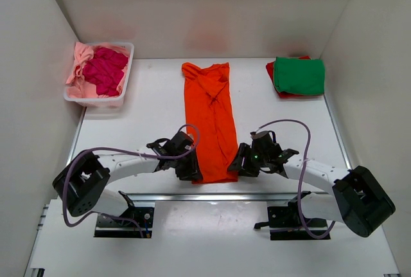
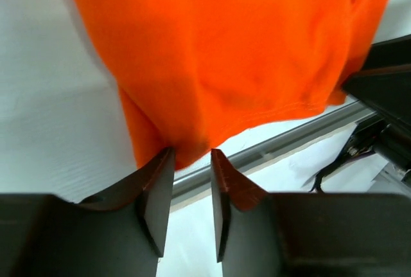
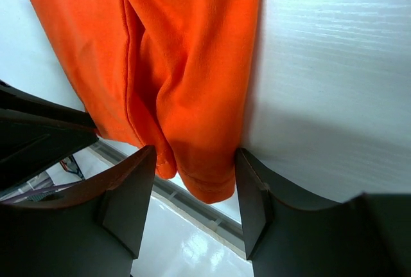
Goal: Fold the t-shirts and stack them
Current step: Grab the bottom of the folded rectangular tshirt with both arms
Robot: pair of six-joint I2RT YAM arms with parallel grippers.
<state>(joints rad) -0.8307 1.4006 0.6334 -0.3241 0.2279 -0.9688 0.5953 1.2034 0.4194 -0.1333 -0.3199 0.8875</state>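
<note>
A: Containers?
B: One, a white basket [image 1: 123, 100] at 10 o'clock on the worktop [image 1: 154, 113]. It holds the magenta t-shirt [image 1: 106, 71], bunched up, with the light pink t-shirt [image 1: 77, 68] under and beside it, spilling over the rim on the 9 o'clock side.
A: Stack?
B: At 2 o'clock, the green t-shirt [image 1: 299, 75] is folded on top of the red t-shirt [image 1: 270, 71]. Only a red edge shows.
A: Orange one?
B: The orange t-shirt [image 1: 210, 123] lies in the centre as a long strip running 12 to 6. Crumpled end at 12, hem at the near edge.
A: Claws?
B: The left claw [image 1: 191, 174] is at the hem's 7 o'clock corner, jaws a narrow gap apart, cloth corner just at the tips. The right claw [image 1: 236, 168] is at the 5 o'clock corner, jaws wide apart, folded hem edge between them.
</note>
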